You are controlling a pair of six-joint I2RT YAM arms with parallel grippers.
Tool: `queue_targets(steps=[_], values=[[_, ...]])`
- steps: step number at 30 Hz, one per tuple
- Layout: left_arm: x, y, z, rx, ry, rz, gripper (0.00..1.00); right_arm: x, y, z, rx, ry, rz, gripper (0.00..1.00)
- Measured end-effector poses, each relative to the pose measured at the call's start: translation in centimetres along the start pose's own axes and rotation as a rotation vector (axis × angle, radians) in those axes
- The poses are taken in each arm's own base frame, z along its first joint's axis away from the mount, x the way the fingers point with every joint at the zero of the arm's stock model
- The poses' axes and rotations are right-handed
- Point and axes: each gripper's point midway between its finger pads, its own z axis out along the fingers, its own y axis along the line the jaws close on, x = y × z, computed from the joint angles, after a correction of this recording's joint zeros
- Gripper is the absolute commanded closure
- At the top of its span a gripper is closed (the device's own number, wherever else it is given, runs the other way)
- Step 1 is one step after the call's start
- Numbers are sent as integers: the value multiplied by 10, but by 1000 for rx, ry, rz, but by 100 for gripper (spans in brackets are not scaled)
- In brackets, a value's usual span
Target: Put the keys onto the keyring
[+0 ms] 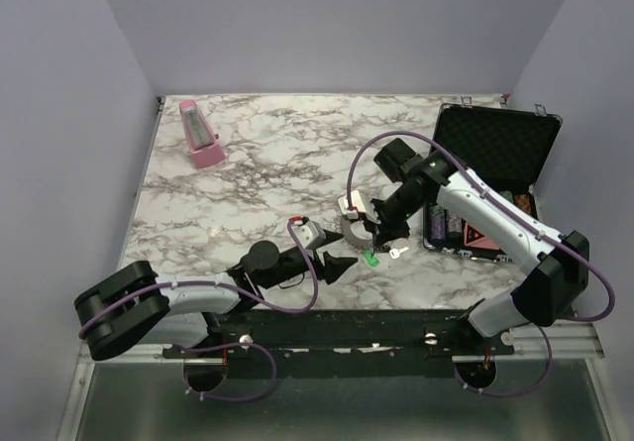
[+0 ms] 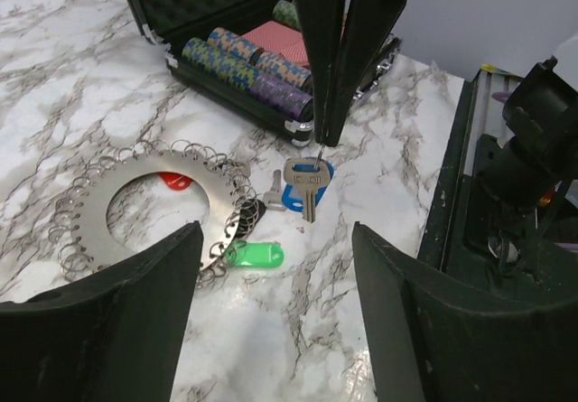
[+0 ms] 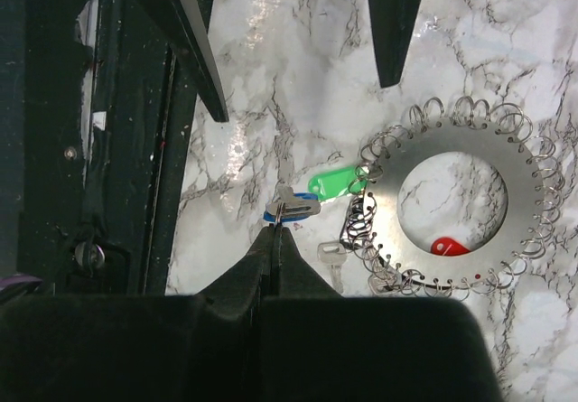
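The keyring (image 2: 90, 239) is a flat grey toothed disc with small wire loops round its rim, lying on the marble. A red key head (image 2: 176, 182) shows in its hole and a green key head (image 2: 256, 256) hangs at its edge. My right gripper (image 3: 278, 226) is shut on the small loop of a silver key with a blue head (image 2: 305, 181), which dangles well above the table beside the keyring (image 3: 388, 194). A bare silver key (image 3: 332, 257) lies near the rim. My left gripper (image 2: 275, 235) is open, raised and short of the green head, holding nothing.
An open black case (image 1: 495, 149) with rows of poker chips (image 2: 253, 63) stands at the right, just behind the right gripper (image 1: 379, 235). A pink metronome (image 1: 201, 136) stands at the far left. The table's black front rail (image 2: 470, 203) runs close by.
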Motion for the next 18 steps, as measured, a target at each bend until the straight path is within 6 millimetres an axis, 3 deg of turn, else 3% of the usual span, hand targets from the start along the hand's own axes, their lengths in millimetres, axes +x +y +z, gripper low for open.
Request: queue_targets(steps=[8,18], values=[[-15,-16,19,101,-83,-6,48,0,1,2,-8,1,13,100],[-14,-25,28,163,-95,-1,57,-1,2,5,-20,-2,15,99]])
